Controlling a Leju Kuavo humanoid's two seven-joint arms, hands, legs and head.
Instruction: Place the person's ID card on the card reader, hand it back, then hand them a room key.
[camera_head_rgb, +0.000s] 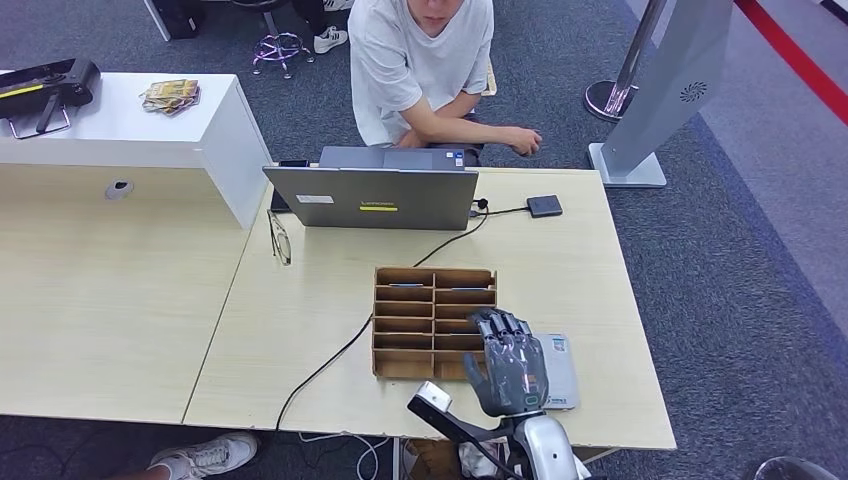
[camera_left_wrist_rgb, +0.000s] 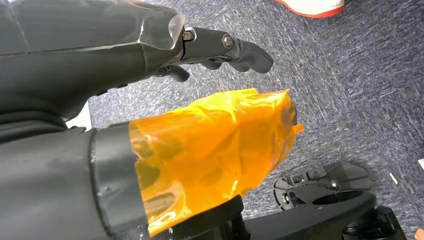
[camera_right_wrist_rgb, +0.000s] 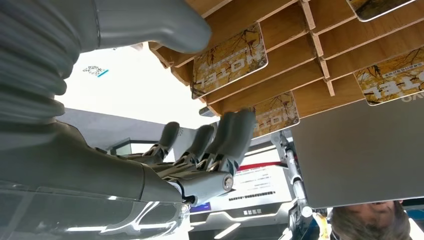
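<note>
Head view, left to right: a grey laptop (camera_head_rgb: 372, 197) stands at the far side of my bench (camera_head_rgb: 300, 330), and a person (camera_head_rgb: 425, 65) sits just beyond it. A black cable runs from the laptop to a small black card reader (camera_head_rgb: 544, 206) to its right. Nearer me sits the wooden card rack (camera_head_rgb: 433, 320), with room key cards (camera_right_wrist_rgb: 229, 60) lying in its slots. My right hand (camera_head_rgb: 508, 362) hovers at the rack's right edge, over a white pad (camera_head_rgb: 562, 372), fingers (camera_right_wrist_rgb: 235, 135) extended and apart, holding nothing. My left hand (camera_left_wrist_rgb: 165, 50) hangs over grey carpet, fingers slightly curled and empty, thumb wrapped in orange tape (camera_left_wrist_rgb: 215, 150).
</note>
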